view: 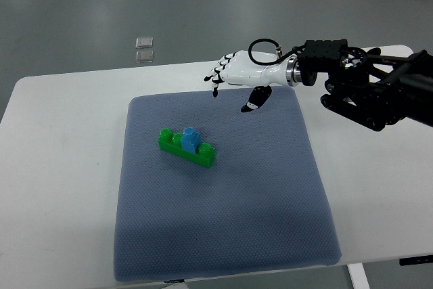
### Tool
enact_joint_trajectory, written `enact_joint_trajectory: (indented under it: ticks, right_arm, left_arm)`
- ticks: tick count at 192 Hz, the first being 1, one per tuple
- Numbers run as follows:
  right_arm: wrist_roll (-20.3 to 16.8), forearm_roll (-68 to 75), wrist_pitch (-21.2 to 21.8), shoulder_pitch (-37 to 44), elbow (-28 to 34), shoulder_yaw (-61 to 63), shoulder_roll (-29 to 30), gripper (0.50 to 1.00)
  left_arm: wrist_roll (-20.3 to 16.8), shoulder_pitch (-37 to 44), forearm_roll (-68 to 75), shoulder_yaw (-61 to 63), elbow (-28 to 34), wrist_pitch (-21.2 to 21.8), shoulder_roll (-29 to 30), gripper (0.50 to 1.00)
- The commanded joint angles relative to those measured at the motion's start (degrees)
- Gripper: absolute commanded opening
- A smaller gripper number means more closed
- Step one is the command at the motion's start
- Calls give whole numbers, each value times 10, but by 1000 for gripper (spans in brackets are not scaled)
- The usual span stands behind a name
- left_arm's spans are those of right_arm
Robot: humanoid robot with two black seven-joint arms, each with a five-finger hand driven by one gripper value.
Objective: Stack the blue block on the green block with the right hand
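In the top view, the blue block (190, 139) sits on top of the green block (187, 147), near its middle, and both lie on the grey mat (223, 235) in its upper left part. The mat covers the middle of the white table (61, 187). The right hand (237, 76) hangs over the far edge of the mat, well apart from the blocks, with fingers (215, 74) spread loosely and holding nothing; the thumb points down.
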Motion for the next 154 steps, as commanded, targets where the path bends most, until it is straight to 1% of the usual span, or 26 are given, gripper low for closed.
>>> enact_joint_trajectory:
  ticks: [1, 23, 40, 65, 102, 128, 154]
  right_arm:
    - [-1, 110, 0, -7, -12, 0, -8, 909]
    - [-2, 198, -2, -30, -27, 4, -13, 909]
    - [-3, 268, 0, -38, -36, 30, -12, 909]
    - [-4, 395, 6, -71, -49, 78, -7, 909]
    - [-5, 561, 6, -98, -62, 111, -2, 909]
    - [-25, 675, 6, -112, -63, 117, 12, 909]
    - [-30, 759, 8, -119, -63, 119, 17, 909]
  left_arm:
    - [0, 0, 0, 0, 0, 0, 0, 1000]
    - [0, 0, 0, 0, 0, 0, 0, 1000]
    - [0, 0, 0, 0, 0, 0, 0, 1000]
    - [0, 0, 1, 0, 0, 0, 0, 1000]
    - [0, 0, 1, 0, 0, 0, 0, 1000]
    - [0, 0, 1, 0, 0, 0, 0, 1000]
    - [1, 0, 0, 0, 0, 0, 0, 1000]
